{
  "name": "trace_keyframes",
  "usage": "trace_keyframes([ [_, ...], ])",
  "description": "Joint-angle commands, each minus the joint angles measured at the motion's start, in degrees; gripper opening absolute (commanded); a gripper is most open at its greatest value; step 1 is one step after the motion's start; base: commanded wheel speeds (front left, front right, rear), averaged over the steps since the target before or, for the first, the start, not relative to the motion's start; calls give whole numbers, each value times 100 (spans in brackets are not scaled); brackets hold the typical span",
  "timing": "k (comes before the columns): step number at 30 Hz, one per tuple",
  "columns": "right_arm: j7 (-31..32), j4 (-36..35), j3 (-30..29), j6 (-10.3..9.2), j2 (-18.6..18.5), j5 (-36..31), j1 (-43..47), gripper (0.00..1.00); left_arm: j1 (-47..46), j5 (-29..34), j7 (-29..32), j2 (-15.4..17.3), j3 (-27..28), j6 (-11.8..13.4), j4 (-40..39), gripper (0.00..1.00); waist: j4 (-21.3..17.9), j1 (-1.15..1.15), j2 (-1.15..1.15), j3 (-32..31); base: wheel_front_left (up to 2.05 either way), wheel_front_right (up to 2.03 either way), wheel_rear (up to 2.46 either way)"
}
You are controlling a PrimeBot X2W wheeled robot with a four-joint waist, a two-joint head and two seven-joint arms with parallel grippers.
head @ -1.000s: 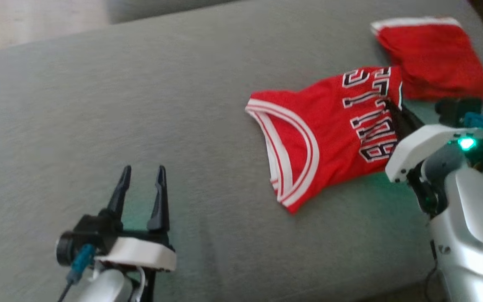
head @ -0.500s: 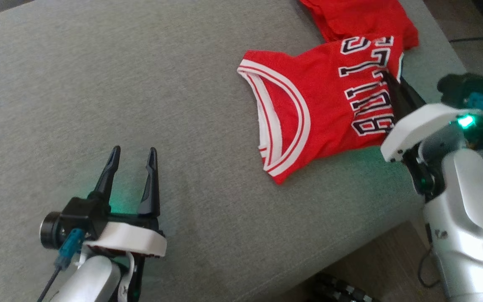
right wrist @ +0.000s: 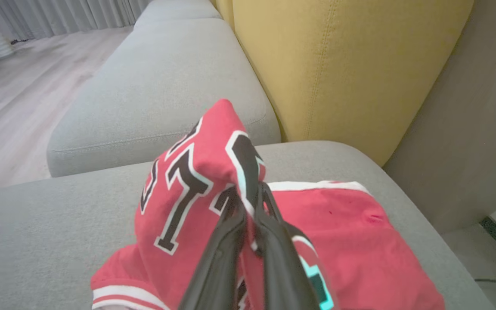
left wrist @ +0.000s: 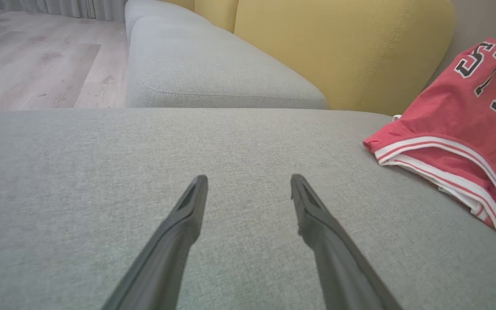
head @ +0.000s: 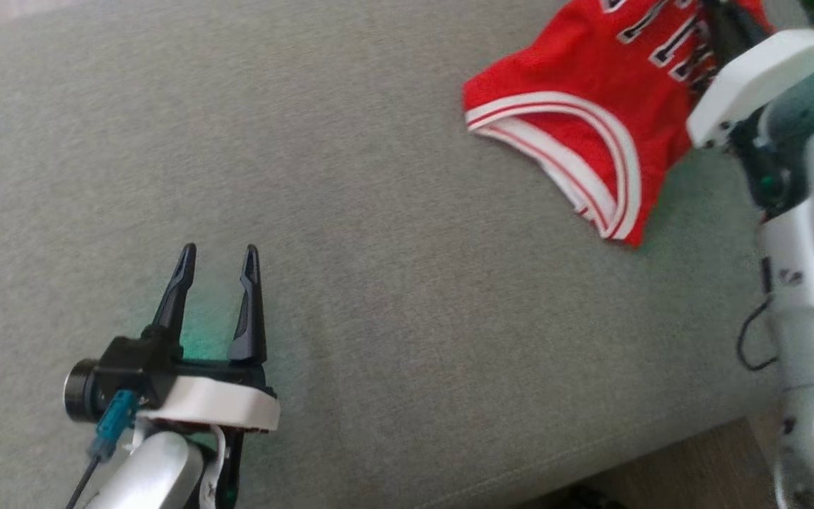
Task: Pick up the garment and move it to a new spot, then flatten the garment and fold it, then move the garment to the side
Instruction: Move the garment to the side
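One step of several looks under way. The red basketball jersey with white-striped trim and black lettering [head: 576, 106] is pinched at a fold of its lettered front by the right gripper [right wrist: 250, 193], whose two dark fingers are closed tight on the cloth. The gripped part is raised, while the striped neckline edge rests on the grey fabric sofa seat [head: 379, 283], toward its right end and near the yellow back cushion [right wrist: 338, 64]. Just beyond the jersey a second red cloth piece with a white hem [right wrist: 351, 232] lies flat on the same seat.

The left gripper [head: 217, 254] hovers well apart over bare seat, jaws wide and empty.

By my judgement the pickup is made and the move of the folded jersey to the side is in hand. Flattening and folding are done; only moving the jersey aside is left to finish.
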Motion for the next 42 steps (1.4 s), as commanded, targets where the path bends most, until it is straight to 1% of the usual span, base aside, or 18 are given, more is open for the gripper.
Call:
trace_keyframes([
  [1, 26, -73, -51, -4, -148, -83, -287, 0, -76, -26, -74, 38, 232, 11, -151, 100, 148, 0, 0, 0, 0, 0, 0],
  [6, 98, 250, -294, -4, -594, -270, -592, 0, -83, -29, -119, -20, 198, 2, -122, 100, 336, 0, 0, 23, 0, 0, 0],
  [12, 253, 377, -682, -4, -1227, -398, -664, 0, -134, -7, -138, -50, 151, -16, -132, 100, 519, 0, 0, 125, 0, 0, 0],
  [14, 283, 437, -897, -4, -1433, -435, -678, 0, -169, 10, -128, -52, 131, -18, -147, 100, 586, 0, 0, 188, 0, 0, 0],
  [15, 254, 509, -1120, -4, -1554, -514, -674, 0, -205, 28, -115, -42, 120, -16, -153, 100, 644, 0, 0, 245, 0, 0, 0],
  [16, 203, 540, -1247, -4, -1588, -571, -676, 0, -223, 36, -108, -36, 116, -15, -155, 100, 670, 0, 0, 276, 0, 0, 0],
  [17, 131, 578, -1408, -4, -1607, -662, -677, 8, -237, 43, -103, -30, 114, -11, -157, 100, 692, 0, 0, 300, 0, 0, 0],
  [18, 44, 604, -1508, -4, -1629, -798, -662, 47, -251, 51, -94, -24, 108, -9, -160, 100, 719, 0, 0, 327, 0, 0, 0],
  [19, -48, 627, -1559, -4, -1620, -916, -635, 100, -262, 56, -87, -20, 103, -8, -162, 100, 742, 0, 0, 345, 0, 0, 0],
  [22, -310, 738, -1735, -4, -1513, -1059, -599, 100, -278, 58, -81, -2, 101, -7, -167, 100, 779, 0, 0, 378, 0, 0, 0],
  [26, -640, 846, -1734, -4, -1310, -1164, -556, 100, -285, 43, -75, 27, 121, 3, -154, 100, 772, 0, 0, 377, 0, 0, 0],
  [29, -763, 919, -1591, -4, -1171, -1101, -565, 100, -279, 41, -61, 48, 132, 32, -167, 100, 738, 0, 0, 349, 0, 0, 0],
  [34, -959, 893, -1280, -4, -1086, -1049, -596, 100, -290, 39, -46, 60, 121, 37, -173, 100, 709, 0, 0, 275, 0, 0, 0],
  [38, -1190, 735, -932, -4, -954, -975, -611, 100, -291, 5, -86, 31, 127, 19, -122, 100, 734, 0, 0, 76, 0, 0, 0],
  [42, -1374, 529, -609, -4, -765, -909, -539, 100, -228, -67, -179, -23, 187, 13, -22, 100, 848, 0, 0, -247, 0, 0, 0],
])
